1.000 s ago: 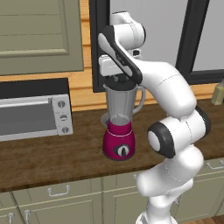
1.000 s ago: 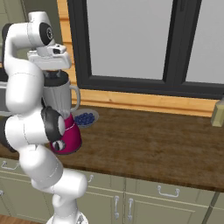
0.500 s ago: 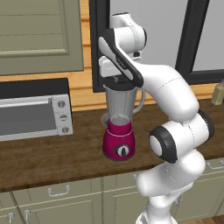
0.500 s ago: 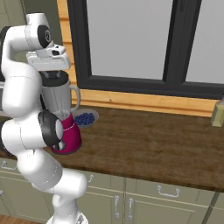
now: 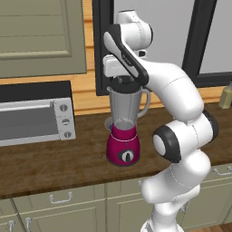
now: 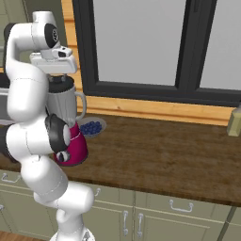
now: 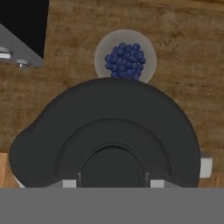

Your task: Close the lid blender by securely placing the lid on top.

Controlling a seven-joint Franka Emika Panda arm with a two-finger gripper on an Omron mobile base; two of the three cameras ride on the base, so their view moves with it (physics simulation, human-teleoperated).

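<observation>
1 end effector clamps the lid directly below it onto the blender; press squarely before letting go.

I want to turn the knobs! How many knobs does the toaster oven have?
3, in a column on the right side of the toaster oven: top knob, middle knob, bottom knob. The blender has a separate dial.

The lid hides the blender jar's mouth; the pincer tips are cut off.
</observation>
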